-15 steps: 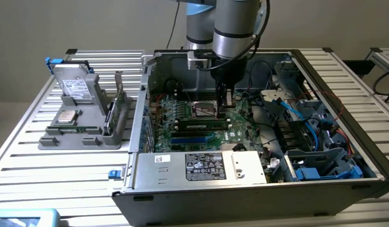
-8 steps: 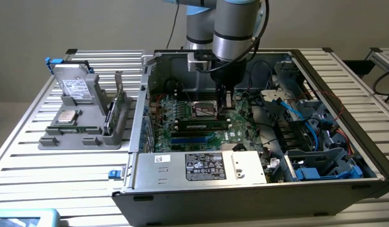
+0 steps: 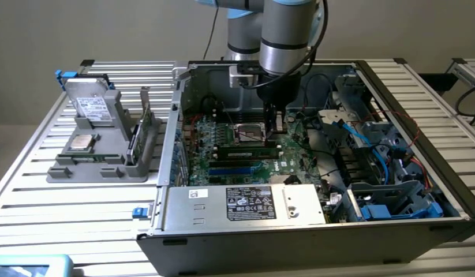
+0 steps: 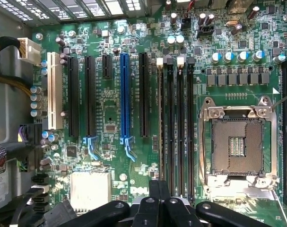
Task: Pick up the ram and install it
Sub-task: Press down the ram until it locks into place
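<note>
The ram (image 3: 249,154) is a green stick with a white label, standing on edge in a black memory slot of the motherboard (image 3: 221,138) inside the open computer case. In the wrist view it shows edge-on as a thin line (image 4: 161,123) along the slot beside the blue-free black slots. My gripper (image 3: 276,134) reaches down into the case, close above the ram's end toward the exterior view's right. Its black fingers (image 4: 158,203) are pressed together, shut, directly over that slot line. Whether the tips touch the ram I cannot tell.
The empty processor socket (image 4: 240,144) with its silver frame lies beside the memory slots. Blue cables and drive cages (image 3: 384,173) crowd the case's right side; the power supply (image 3: 245,202) sits in front. A grey parts holder (image 3: 98,150) stands outside, at the exterior view's left.
</note>
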Controlling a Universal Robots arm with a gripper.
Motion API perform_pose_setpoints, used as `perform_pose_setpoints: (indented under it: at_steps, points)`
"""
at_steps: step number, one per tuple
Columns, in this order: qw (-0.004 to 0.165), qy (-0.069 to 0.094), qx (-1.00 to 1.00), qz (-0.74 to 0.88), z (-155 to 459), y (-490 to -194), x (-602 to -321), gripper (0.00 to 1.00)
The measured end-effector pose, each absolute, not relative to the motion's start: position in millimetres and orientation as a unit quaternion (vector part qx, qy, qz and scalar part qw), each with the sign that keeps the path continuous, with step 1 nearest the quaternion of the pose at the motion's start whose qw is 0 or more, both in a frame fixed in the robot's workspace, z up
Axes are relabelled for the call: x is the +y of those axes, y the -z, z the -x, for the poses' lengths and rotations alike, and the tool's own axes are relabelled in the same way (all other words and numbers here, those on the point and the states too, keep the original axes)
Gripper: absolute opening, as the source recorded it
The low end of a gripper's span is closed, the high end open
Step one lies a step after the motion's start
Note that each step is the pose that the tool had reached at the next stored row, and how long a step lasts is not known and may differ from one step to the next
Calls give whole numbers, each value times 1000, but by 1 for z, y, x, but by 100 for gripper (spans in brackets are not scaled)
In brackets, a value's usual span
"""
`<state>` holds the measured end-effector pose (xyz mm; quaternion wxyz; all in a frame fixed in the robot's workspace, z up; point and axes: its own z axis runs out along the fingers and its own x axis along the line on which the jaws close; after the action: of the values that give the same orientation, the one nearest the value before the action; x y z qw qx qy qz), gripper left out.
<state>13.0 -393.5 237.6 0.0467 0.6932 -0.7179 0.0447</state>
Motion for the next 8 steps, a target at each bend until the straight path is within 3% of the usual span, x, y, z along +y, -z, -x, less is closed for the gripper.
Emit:
perform_pose_setpoints:
  at_steps: [8]
  points:
    - [47, -45, -718, -693, -14, -236, -392, 11]
